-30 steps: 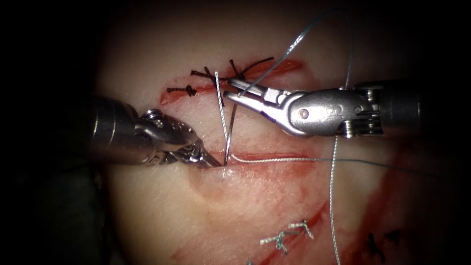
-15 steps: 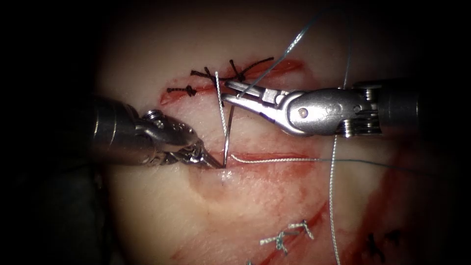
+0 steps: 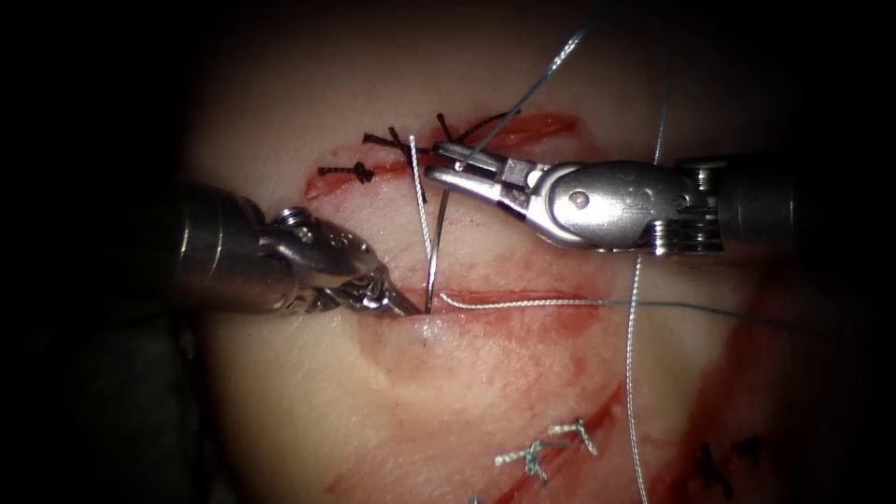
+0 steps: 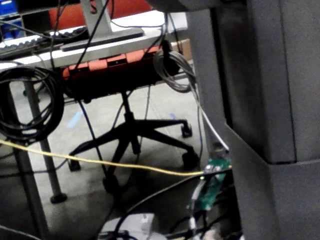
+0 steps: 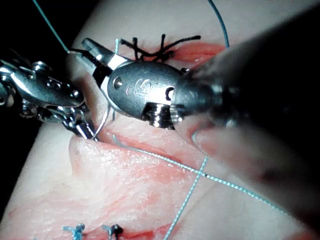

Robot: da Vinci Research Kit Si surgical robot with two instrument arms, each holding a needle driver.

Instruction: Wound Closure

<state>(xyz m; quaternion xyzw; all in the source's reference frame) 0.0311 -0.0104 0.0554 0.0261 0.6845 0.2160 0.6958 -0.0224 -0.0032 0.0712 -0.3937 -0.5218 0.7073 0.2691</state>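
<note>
On the tissue (image 3: 467,392) a horizontal cut (image 3: 523,299) runs rightward from the middle. The curved needle (image 3: 435,252) stands upright at the cut's left end, its lower end in the tissue there. My left tool (image 3: 409,308) comes in from the left, shut on the needle low down at the tissue surface; it also shows in the right wrist view (image 5: 89,132), meeting the needle (image 5: 104,120). My right tool (image 3: 431,161) hovers just above the needle's upper end, jaws slightly open, holding nothing. A blue-grey thread (image 3: 523,93) crosses between those jaws. The right tool (image 5: 82,49) is apart from the needle.
A pale thread (image 3: 523,303) lies along the cut and trails right; another strand (image 3: 632,373) hangs down the right side. Black stitches (image 3: 439,140) close an upper cut. Pale knotted stitches (image 3: 546,450) sit lower down. Red fluid (image 3: 560,327) stains the tissue below the cut.
The right tool's jaws have narrowed and its tip has shifted slightly up over the needle's upper end. The left tool and the needle have stayed put.
</note>
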